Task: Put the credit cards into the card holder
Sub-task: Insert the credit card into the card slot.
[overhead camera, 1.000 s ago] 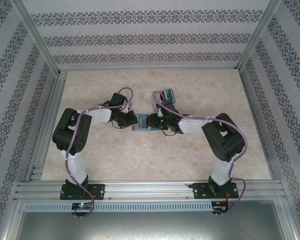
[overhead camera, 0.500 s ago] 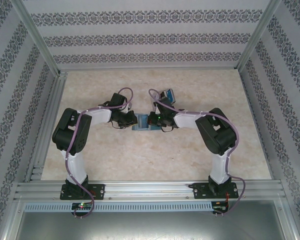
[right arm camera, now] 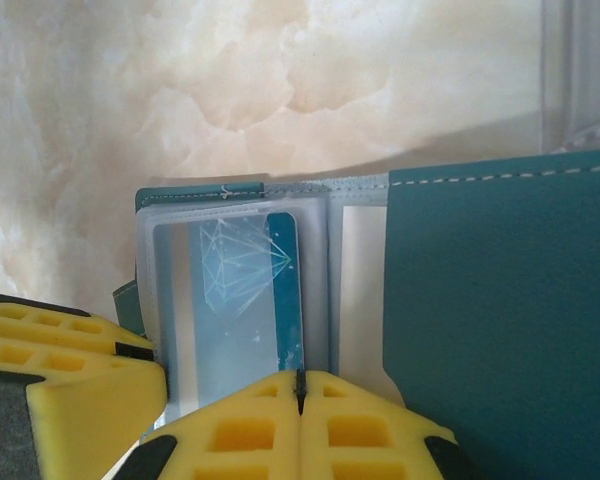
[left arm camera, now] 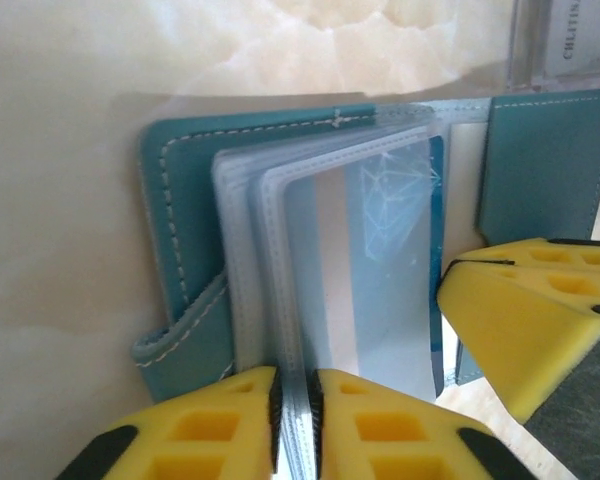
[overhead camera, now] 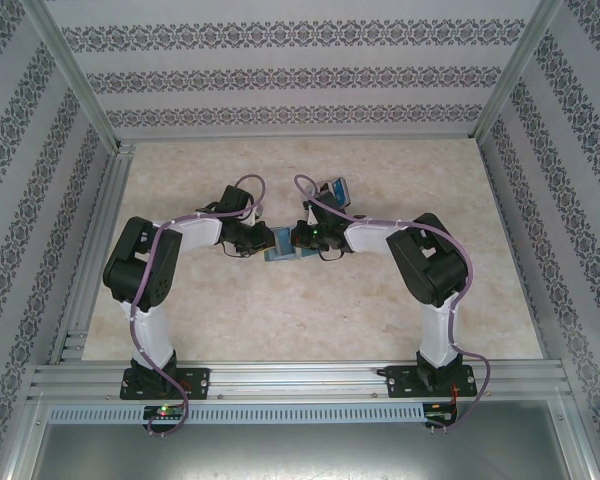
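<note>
The teal card holder (overhead camera: pixel 285 243) lies open mid-table between both grippers. In the left wrist view its cover (left arm camera: pixel 185 200) spreads flat and its clear sleeves stand up. My left gripper (left arm camera: pixel 298 420) is slightly open around the near edge of those sleeves. A blue credit card (left arm camera: pixel 380 270) with a white line pattern sits inside one sleeve. From the right wrist, the same card (right arm camera: pixel 240 300) lies left of the teal flap (right arm camera: pixel 500 300). My right gripper (right arm camera: pixel 300 385) is shut, its tips at the card's near corner. Its yellow finger (left arm camera: pixel 520 320) shows at the left wrist's right side.
A grey see-through card stand (overhead camera: pixel 335 190) is upright just behind the wallet, right of centre; its base shows at the frame corners (left arm camera: pixel 570 40) (right arm camera: pixel 580 70). Bare marble-pattern tabletop (overhead camera: pixel 230 310) lies all round. Metal rails (overhead camera: pixel 300 380) border the near edge.
My right arm has shifted slightly over the wallet and its jaws have closed. The left arm has held its place on the sleeves.
</note>
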### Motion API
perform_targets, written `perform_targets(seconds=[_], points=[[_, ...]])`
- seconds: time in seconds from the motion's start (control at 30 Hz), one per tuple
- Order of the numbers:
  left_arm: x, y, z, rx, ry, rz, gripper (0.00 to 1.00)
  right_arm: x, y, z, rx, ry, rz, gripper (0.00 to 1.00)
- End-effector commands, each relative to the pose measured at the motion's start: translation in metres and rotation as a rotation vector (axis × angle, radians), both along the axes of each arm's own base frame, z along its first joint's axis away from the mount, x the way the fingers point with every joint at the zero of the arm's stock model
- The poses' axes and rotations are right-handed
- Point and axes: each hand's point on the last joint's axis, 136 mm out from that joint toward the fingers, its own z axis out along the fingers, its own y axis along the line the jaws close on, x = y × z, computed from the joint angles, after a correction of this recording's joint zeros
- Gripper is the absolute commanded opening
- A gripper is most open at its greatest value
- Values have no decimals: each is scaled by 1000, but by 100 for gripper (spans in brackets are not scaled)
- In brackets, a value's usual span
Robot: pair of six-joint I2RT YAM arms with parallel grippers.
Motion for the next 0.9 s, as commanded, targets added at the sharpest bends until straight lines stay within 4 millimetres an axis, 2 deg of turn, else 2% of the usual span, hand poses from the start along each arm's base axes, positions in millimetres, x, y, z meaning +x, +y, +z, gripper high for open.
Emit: perform_targets(seconds=[0.0,0.1,0.37,0.67,0.87], points=[[-6,17,8,53,8,20,27,-8,-5,2,2,2,21,4],[-1,26,11,96,-6,27,34,-11,-9,1,2,5,17,5],[0,39,-11,180,42,32,46,-17,-12,0,3,11,16,6],[13,56,5,154,-8,104,50,-17,-11,1,3,10,22,6],[25,55,0,64,5,142,51,-14,-7,3,12,8,29,6]])
